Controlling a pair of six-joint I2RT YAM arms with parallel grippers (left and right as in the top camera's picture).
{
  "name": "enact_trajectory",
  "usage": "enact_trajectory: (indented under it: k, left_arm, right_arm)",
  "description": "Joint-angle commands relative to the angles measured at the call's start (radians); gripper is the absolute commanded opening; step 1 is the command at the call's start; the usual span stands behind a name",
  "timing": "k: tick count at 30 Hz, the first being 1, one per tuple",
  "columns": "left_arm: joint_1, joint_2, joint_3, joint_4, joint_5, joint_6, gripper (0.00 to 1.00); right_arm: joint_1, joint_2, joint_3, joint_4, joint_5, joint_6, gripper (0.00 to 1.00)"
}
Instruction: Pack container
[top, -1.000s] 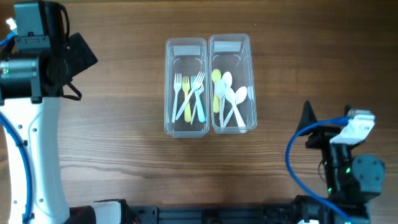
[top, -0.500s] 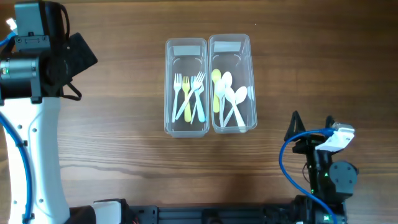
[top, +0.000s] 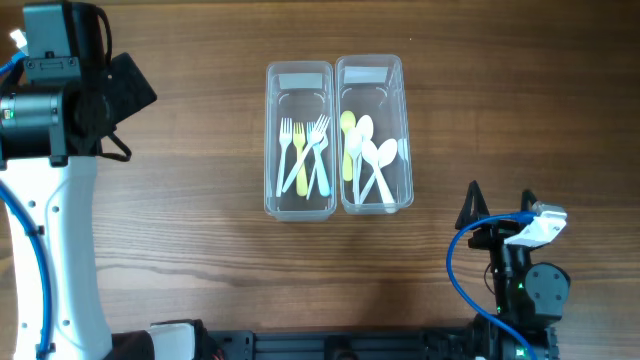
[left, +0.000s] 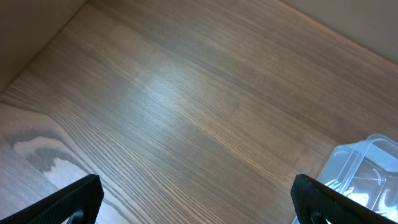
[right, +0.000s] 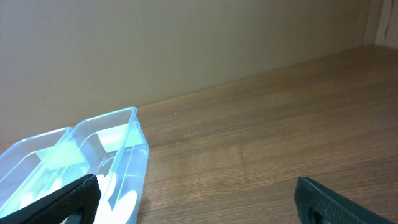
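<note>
While side by side, two containers

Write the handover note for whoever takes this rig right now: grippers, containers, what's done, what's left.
Left gripper: open, empty, over bare table, well apart from the containers.
Right gripper: open, empty, low at the front right, also apart from them.
Things: two clear containers stand side by side mid-table. The fork container holds the forks; the spoon container holds the spoons.
Done: all cutlery in view lies sorted inside.
Left: probably nothing to pick up; confirm the job ends here.
</note>
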Motion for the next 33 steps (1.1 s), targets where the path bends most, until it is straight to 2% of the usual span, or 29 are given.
enact_trajectory:
  k: [1, 15, 21, 23, 27, 28, 31, 33]
  left_arm:
    - [0.006, -0.001, -0.002, 0.000, -0.013, 0.009, 1.00]
    - [0.006, -0.002, -0.002, 0.000, -0.013, 0.009, 1.00]
    - [-0.027, -0.158, -0.008, 0.016, -0.012, 0.008, 1.00]
    - [-0.021, -0.245, -0.041, 0.087, 0.003, -0.007, 1.00]
    - [-0.011, -0.440, -0.277, 0.419, 0.062, -0.006, 1.00]
    - [-0.011, -0.502, -0.389, 0.539, 0.067, -0.006, 1.00]
    - [-0.011, -0.629, -0.641, 0.768, 0.067, -0.007, 1.00]
    - [-0.021, -0.746, -0.871, 0.946, 0.066, -0.009, 1.00]
  right_arm:
    - [0.004, -0.016, -0.005, 0.008, -0.012, 0.014, 1.00]
    - [0.004, -0.016, -0.005, 0.008, -0.011, 0.014, 1.00]
    - [0.004, -0.016, -0.005, 0.008, -0.011, 0.014, 1.00]
    - [0.004, -0.016, -0.005, 0.008, -0.012, 0.014, 1.00]
    - [0.004, -0.016, -0.005, 0.008, -0.011, 0.014, 1.00]
    - [0.004, -0.016, -0.005, 0.008, -0.012, 0.014, 1.00]
    - [0.004, -0.016, -0.005, 0.008, -0.012, 0.014, 0.99]
    - [0.004, -0.016, -0.005, 0.008, -0.012, 0.014, 1.00]
